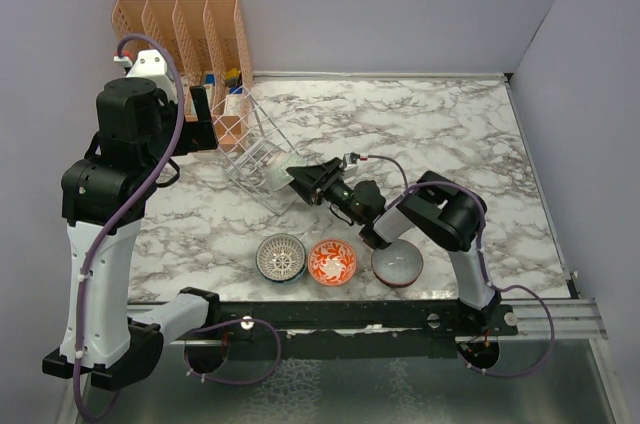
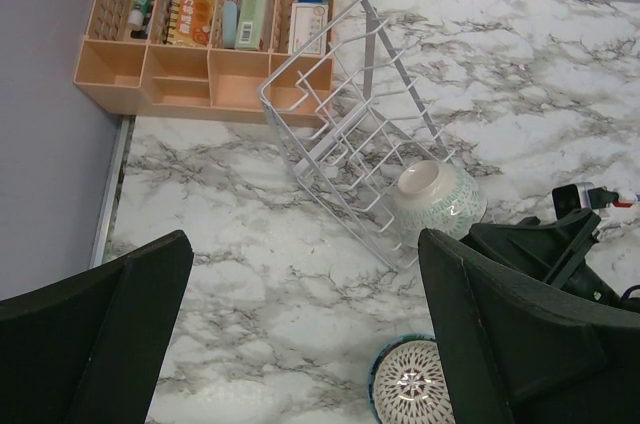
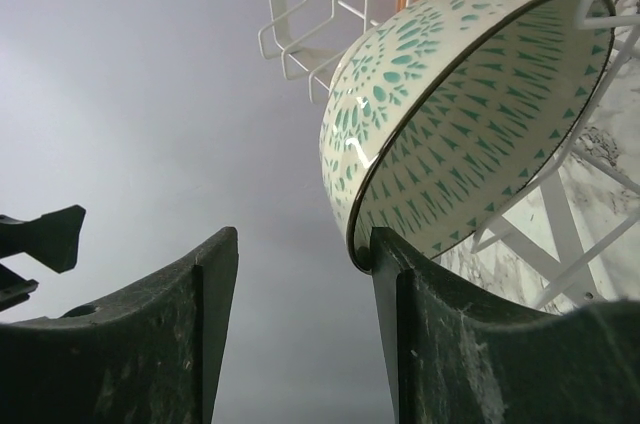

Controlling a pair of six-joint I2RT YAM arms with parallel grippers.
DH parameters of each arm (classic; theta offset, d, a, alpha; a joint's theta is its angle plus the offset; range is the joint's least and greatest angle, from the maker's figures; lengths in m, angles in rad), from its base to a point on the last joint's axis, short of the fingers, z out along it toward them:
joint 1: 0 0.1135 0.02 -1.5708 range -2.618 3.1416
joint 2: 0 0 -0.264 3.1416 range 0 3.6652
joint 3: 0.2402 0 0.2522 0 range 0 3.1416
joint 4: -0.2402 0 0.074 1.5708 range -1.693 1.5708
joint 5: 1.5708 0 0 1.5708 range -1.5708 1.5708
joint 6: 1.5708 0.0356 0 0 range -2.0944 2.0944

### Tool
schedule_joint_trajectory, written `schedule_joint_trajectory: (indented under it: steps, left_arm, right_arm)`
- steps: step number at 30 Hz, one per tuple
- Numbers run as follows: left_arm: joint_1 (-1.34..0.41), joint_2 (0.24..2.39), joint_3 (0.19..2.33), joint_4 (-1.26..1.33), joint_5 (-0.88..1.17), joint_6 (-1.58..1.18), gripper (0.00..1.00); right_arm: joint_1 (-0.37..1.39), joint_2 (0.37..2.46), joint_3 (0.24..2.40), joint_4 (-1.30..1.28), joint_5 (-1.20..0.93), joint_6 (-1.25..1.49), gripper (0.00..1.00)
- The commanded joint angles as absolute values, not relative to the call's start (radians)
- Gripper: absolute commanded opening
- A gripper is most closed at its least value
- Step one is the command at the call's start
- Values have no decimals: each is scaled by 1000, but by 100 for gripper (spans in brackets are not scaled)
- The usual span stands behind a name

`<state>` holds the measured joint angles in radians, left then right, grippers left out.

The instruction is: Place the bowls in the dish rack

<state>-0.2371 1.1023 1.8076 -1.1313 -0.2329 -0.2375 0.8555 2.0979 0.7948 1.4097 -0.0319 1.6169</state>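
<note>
**Green bowl in the rack**

The green patterned bowl is propped on edge in the wire dish rack, at the upper right of the right wrist view. The right gripper is parted just below the bowl's rim, with nothing clasped. The left gripper is spread wide and empty. Three other bowls are lined up at the lower centre of the top view.

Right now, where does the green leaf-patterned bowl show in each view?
Top external: green bowl faint at dish rack's near end, by right tool.
Left wrist: right of centre, at the rack's lower end.
Right wrist: upper right, against rack wires.
Shared landmark: the dish rack.
</note>
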Motion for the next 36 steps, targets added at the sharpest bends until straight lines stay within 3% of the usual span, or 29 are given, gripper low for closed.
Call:
schedule_joint_trajectory:
  steps: [1, 25, 31, 36]
  left_arm:
    - [-240, 1087, 1809, -1114, -248, -248, 99]
    - [-239, 1094, 1805, -1117, -263, -257, 99]
    - [-240, 1089, 1805, -1120, -273, -254, 99]
    - [-239, 1088, 1810, -1127, -281, -254, 99]
  right_arm:
    - [859, 2075, 781, 1449, -76, 1621, 56]
    - [837, 2037, 732, 1301, -99, 1630, 59]
    - [830, 1931, 710, 1172, -112, 1576, 59]
    - [829, 1769, 688, 909, -147, 1477, 59]
